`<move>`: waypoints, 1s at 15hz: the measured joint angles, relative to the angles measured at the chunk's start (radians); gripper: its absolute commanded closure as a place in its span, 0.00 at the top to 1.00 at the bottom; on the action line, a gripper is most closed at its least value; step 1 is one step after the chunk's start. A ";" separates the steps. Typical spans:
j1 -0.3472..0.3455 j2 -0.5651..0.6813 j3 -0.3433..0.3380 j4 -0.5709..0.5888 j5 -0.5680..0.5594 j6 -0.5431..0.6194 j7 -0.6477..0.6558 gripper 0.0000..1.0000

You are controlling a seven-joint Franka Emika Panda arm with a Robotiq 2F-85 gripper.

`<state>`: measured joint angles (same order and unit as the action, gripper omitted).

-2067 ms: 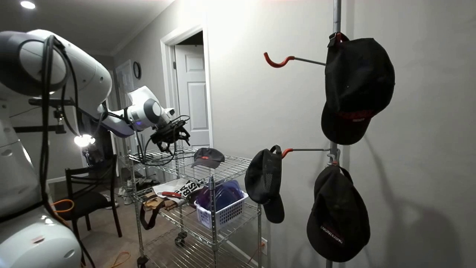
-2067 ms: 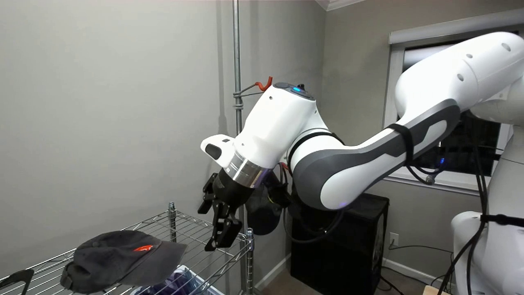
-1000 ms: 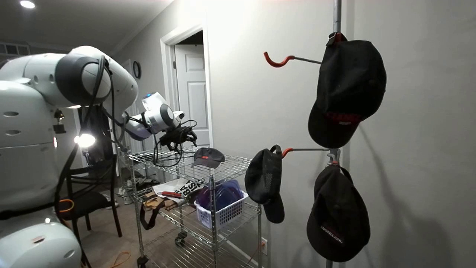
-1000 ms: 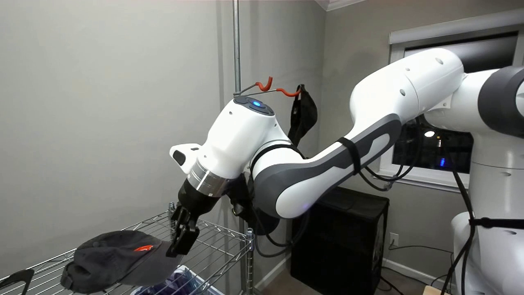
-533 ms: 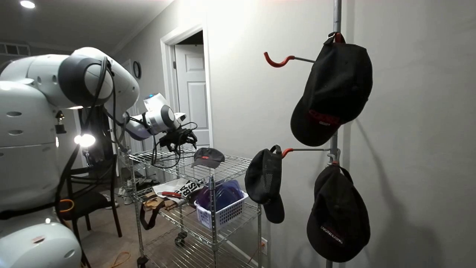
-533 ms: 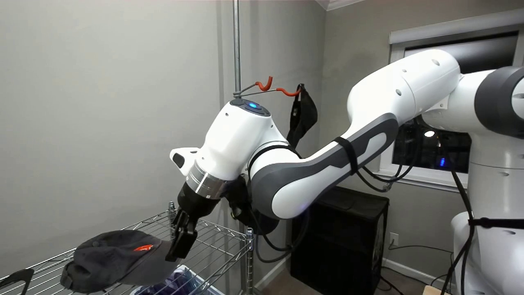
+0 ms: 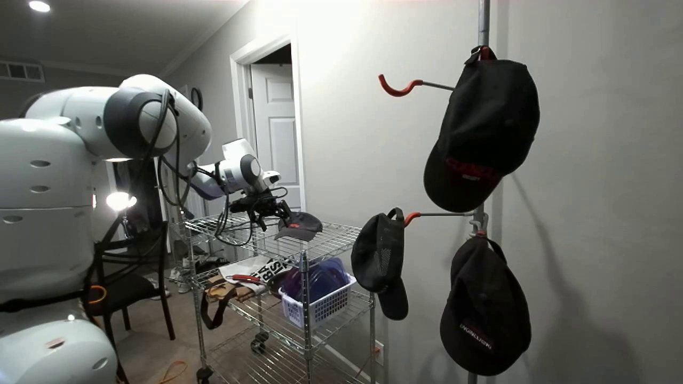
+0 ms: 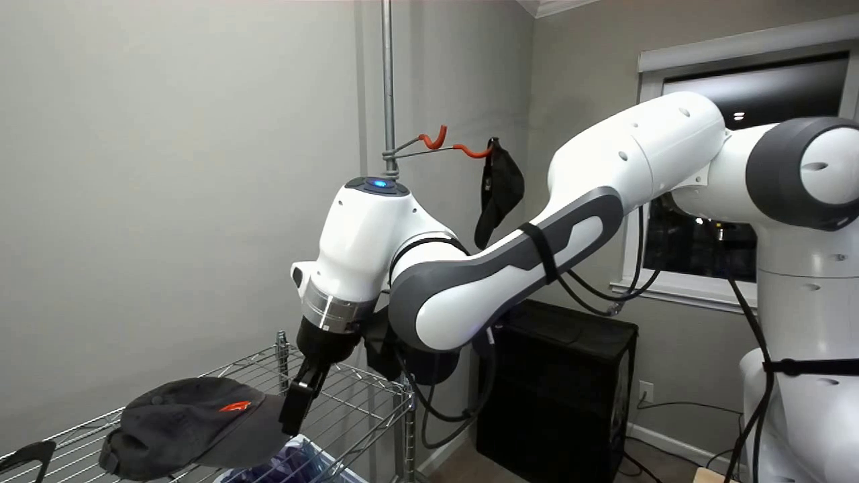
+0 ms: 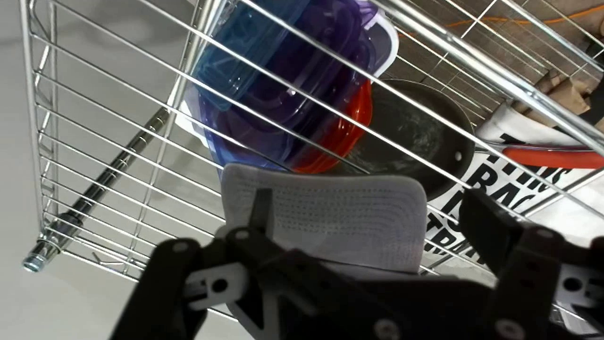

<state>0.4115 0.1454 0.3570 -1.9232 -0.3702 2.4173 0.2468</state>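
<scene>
Wrist view: claw [image 9: 372, 210] spread wide at the brim [image 9: 325, 215] of 1 grey cap [image 8: 178, 426]; contact hard to tell from here. Cap's on top wire shelf [image 7: 337, 239]; below, seen thru it, 1 dark pan [image 9: 417, 134] & 1 white basket [image 7: 331, 308]. In an exterior view: 3 blk caps [image 7: 491, 122] hang nr 1 metal pole [image 7: 484, 24].

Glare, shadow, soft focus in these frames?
In an exterior view, the glowing white lamp flares, the grey wall washes out near the top, with soft shadows at frame right; in the wrist view, the black two-finger gripper is blurred, the grey cap and shiny metal wire shelf crisper.
</scene>
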 measured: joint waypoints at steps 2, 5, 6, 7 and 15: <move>0.010 0.018 -0.001 0.029 0.000 -0.006 0.025 1.00; 0.037 0.050 -0.007 0.081 -0.026 -0.006 0.025 1.00; 0.047 0.068 -0.010 0.107 -0.038 -0.006 0.025 1.00; 0.057 0.089 -0.014 0.135 -0.048 -0.006 0.025 1.00; 0.163 0.318 -0.077 0.378 -0.113 0.004 -0.006 1.00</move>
<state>0.5748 0.4632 0.2799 -1.5451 -0.4829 2.4217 0.2404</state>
